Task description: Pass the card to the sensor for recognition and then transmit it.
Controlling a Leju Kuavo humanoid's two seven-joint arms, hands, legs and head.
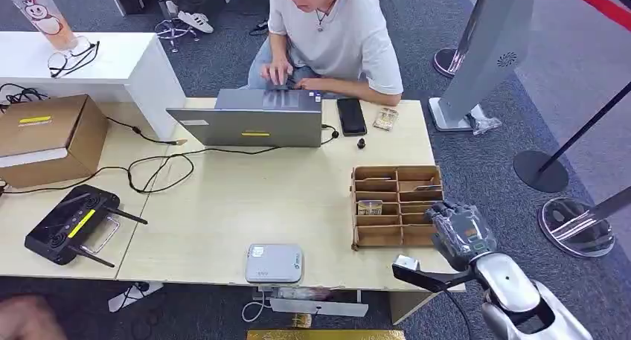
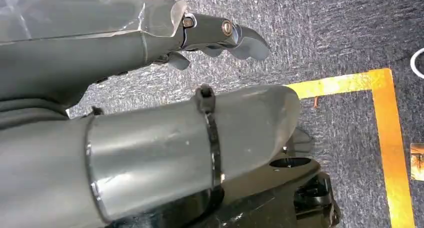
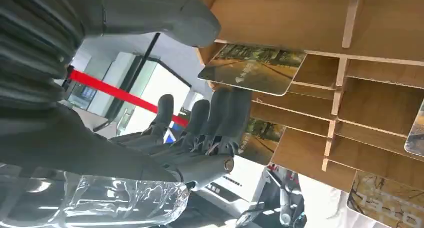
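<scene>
A: Sensor (image 1: 274,262) sits grey at the desk's (image 1: 223,199) near edge, well left of the wooden card rack (image 1: 396,206). And the cards?

B: Standing in the rack's slots; one card (image 3: 252,68) pokes out just beside the thumb, its long axis running across the fingers. The right robot hand (image 1: 460,232) is at the rack's right end, fingers apart, holding nothing.

A: The left robot hand (image 2: 220,36)?

B: Hanging over carpet, fingers held open, empty. The right is nearer; slot walls crowd the grasp.
</scene>
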